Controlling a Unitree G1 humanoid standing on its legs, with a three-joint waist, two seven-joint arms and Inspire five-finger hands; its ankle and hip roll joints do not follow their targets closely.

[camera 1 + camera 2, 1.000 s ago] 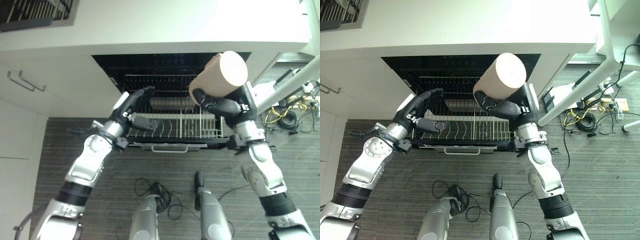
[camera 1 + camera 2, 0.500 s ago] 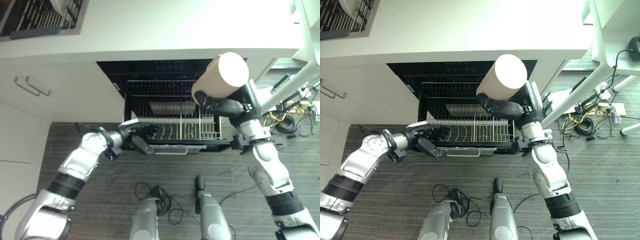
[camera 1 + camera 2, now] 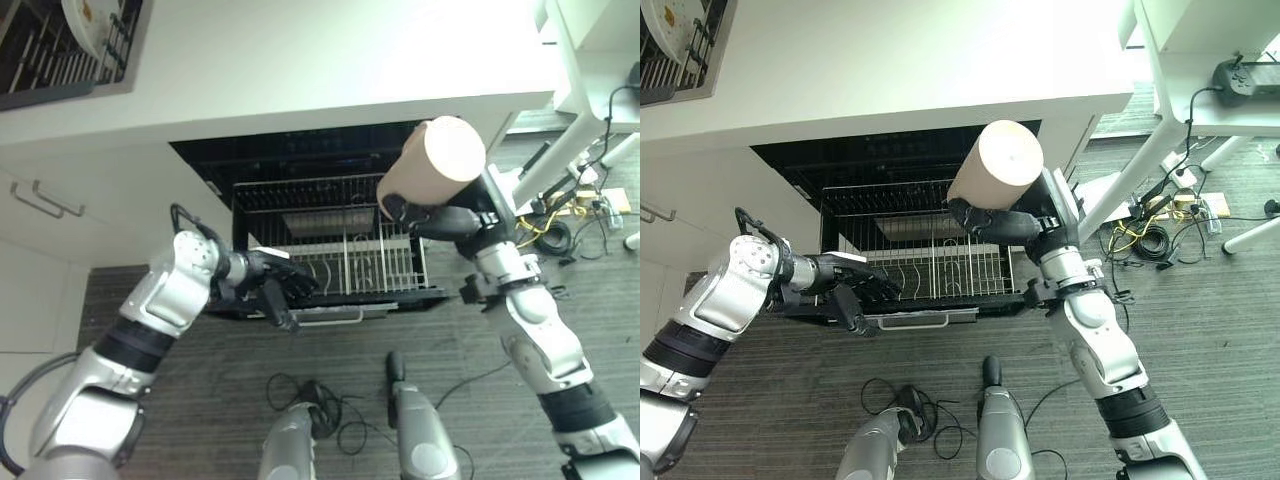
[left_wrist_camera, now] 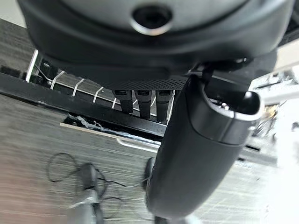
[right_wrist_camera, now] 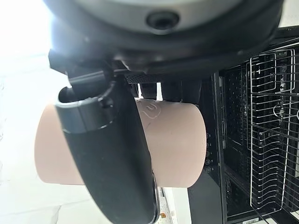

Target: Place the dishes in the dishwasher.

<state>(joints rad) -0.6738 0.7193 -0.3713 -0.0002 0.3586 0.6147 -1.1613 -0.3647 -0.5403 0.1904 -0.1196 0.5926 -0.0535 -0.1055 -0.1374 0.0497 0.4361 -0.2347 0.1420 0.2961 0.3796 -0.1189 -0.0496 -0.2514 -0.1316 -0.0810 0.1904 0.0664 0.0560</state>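
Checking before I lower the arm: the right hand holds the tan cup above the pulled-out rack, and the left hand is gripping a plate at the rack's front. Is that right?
Not quite. The left hand holds no plate; the left wrist view shows its fingers reaching bare to the front edge of the rack. The rest stands: the right hand holds the tan cup above the pulled-out rack.

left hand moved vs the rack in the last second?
Yes. The left hand came down from the rack's left wires to its front left edge, near the handle.
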